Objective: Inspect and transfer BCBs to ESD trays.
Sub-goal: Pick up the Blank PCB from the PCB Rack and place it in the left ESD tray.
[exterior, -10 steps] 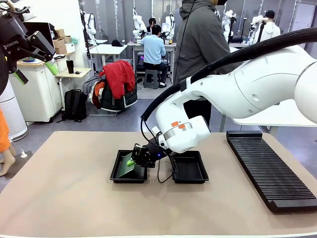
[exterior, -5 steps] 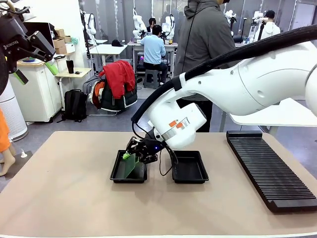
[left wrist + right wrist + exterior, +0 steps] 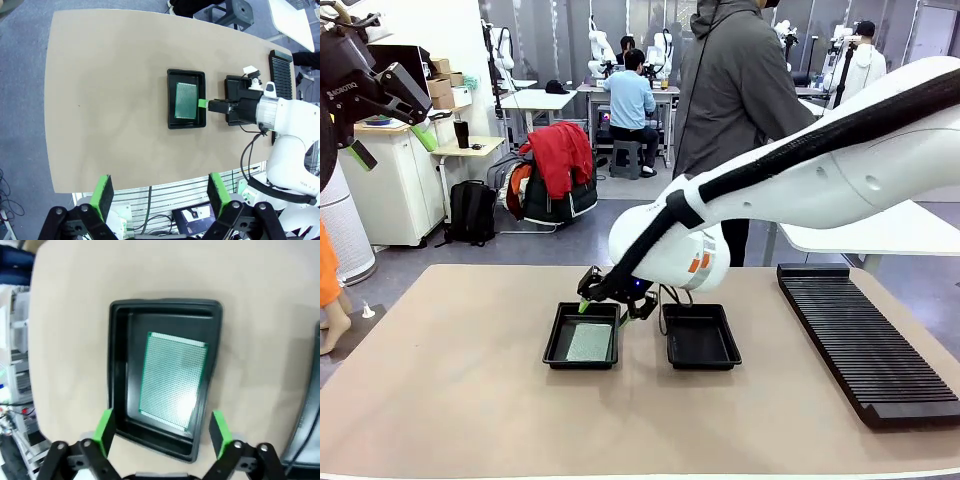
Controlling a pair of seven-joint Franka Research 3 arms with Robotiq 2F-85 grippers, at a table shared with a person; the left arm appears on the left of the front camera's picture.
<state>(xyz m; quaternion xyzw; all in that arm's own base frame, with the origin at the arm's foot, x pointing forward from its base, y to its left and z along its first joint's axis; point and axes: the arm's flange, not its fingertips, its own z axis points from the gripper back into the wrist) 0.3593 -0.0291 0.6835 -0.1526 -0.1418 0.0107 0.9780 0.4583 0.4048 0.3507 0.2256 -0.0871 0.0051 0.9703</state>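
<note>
Two black trays stood side by side near the middle of the tabletop (image 3: 450, 400), with a narrow strip of bare surface between them. The left tray (image 3: 552, 345) held one pale green board (image 3: 588, 341) lying flat on its floor. In the right wrist view the board (image 3: 172, 375) sat inside the rim (image 3: 114, 365), with a wider band of black floor along one long side than the other. The right tray (image 3: 700, 365) showed only its dark floor.

Broad bare tabletop lay to the left of the trays and along the near edge. A long ribbed rack (image 3: 865, 335) lay along the right side, well apart from the right tray. A person (image 3: 735, 90) stood beyond the far edge.

The right claw (image 3: 603, 312) hung just above the left tray near its rim, clear of the board. Its green pads (image 3: 105, 427) were spread wide and gripped nothing. The left claw (image 3: 392, 145) was raised high off to the left, far from the trays. In its own wrist view its fingers (image 3: 104, 192) stood wide apart, bare between them
</note>
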